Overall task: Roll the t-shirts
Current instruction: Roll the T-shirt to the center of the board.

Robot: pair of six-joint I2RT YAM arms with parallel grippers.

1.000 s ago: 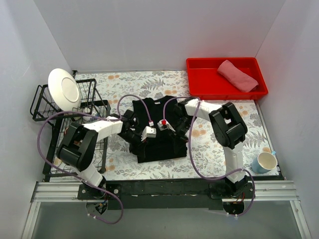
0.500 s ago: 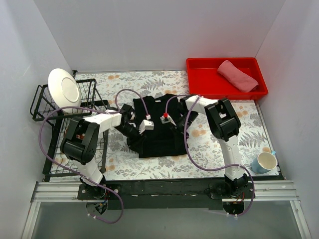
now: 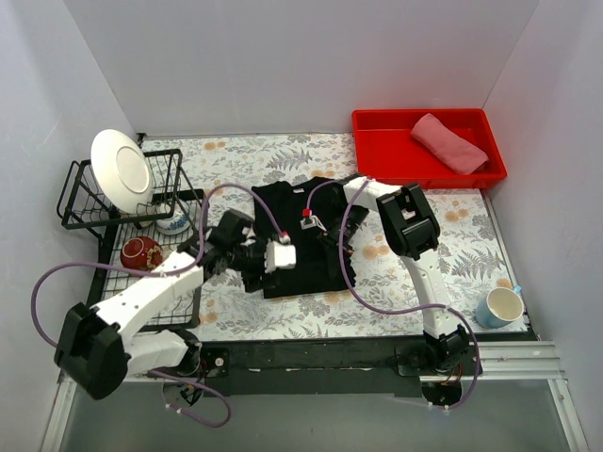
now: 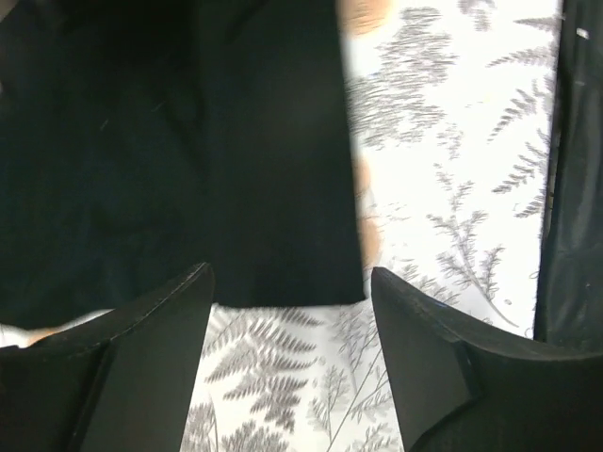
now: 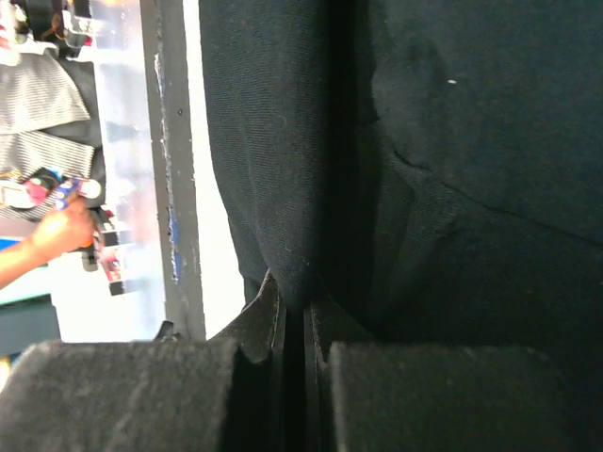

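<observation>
Bench (image 3: pixel 283 155) with a grey fern and orange flower print fills the floor of the white-walled cell.

Black t-shirt (image 3: pixel 316 264) lies mid-bench, folded into a rough rectangle, long side running near to far. The near edge is straight and the far end is bunched and uneven.

Left arm (image 3: pixel 141 301) reaches in low from the near left corner. Right arm (image 3: pixel 415 235) bends over from the right, its wrist over the shirt's far half.

Black wire dish rack (image 3: pixel 71 193) stands on the left side of the bench. Red tray (image 3: pixel 377 160) sits at the far right corner.

Pink t-shirt (image 3: pixel 449 142) lies rolled inside the tray, in its right half and set diagonally.

White plate (image 3: pixel 121 169) stands on edge in the rack. Pale mug (image 3: pixel 500 306) stands at the near right edge, well apart from the shirt. Red bowl (image 3: pixel 140 252) sits in the rack's near part.

Left claw (image 4: pixel 290 276) has its jaws spread wide with nothing between them, over the near corner of the black shirt. Cloth shows above the fingertips and print below.

Right claw (image 5: pixel 306 320) is pinched closed on a fold of the black shirt, which bunches into the slit between the pads.
</observation>
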